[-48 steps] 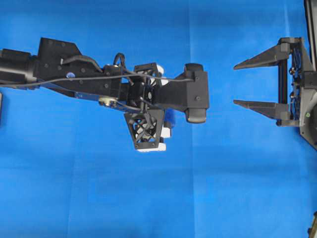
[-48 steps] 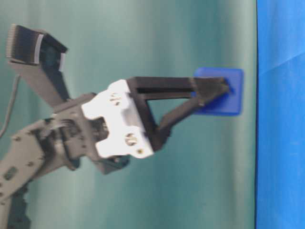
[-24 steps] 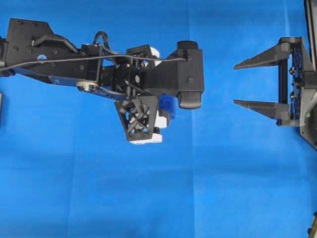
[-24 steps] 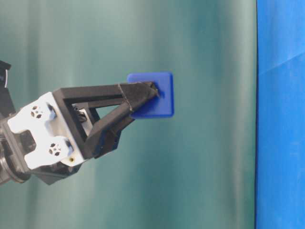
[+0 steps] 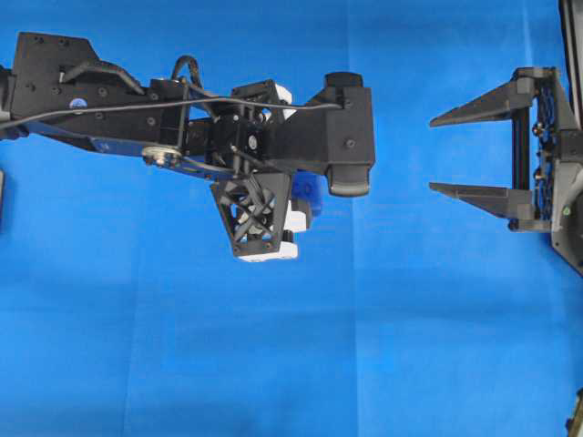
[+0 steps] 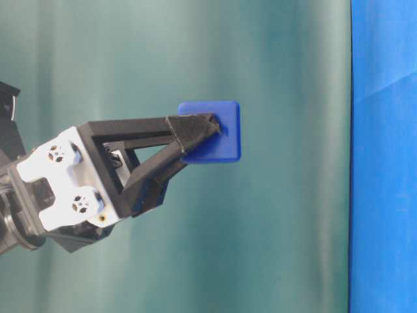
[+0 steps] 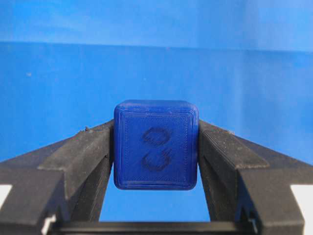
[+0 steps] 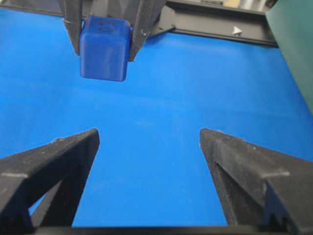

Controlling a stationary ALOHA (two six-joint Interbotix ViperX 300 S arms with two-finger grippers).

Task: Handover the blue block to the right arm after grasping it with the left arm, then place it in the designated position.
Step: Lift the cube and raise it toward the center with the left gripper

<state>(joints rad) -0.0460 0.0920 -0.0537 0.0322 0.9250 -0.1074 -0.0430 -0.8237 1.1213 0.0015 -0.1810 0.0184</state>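
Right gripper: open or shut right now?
Open. The right gripper has its two black fingers spread wide with only blue cloth between them; the blue block sits in the left gripper.

The left arm (image 5: 109, 77) is built of matte black, angular housings studded with small screws, and a thin black cable loops along its top. A round silver fitting (image 5: 160, 157) sits at one joint. Its left end effector (image 6: 218, 127) has black triangular fingers (image 6: 189, 130) with open, truss-like sides, bolted to white mount blocks (image 6: 68, 179) showing recessed screw holes. A black lattice bracket (image 5: 250, 214) hangs beside the wrist. The right end effector (image 5: 430, 155) carries two pointed, all-black wedge fingers (image 5: 478, 107) on a black frame with a perforated side panel (image 5: 545, 123).
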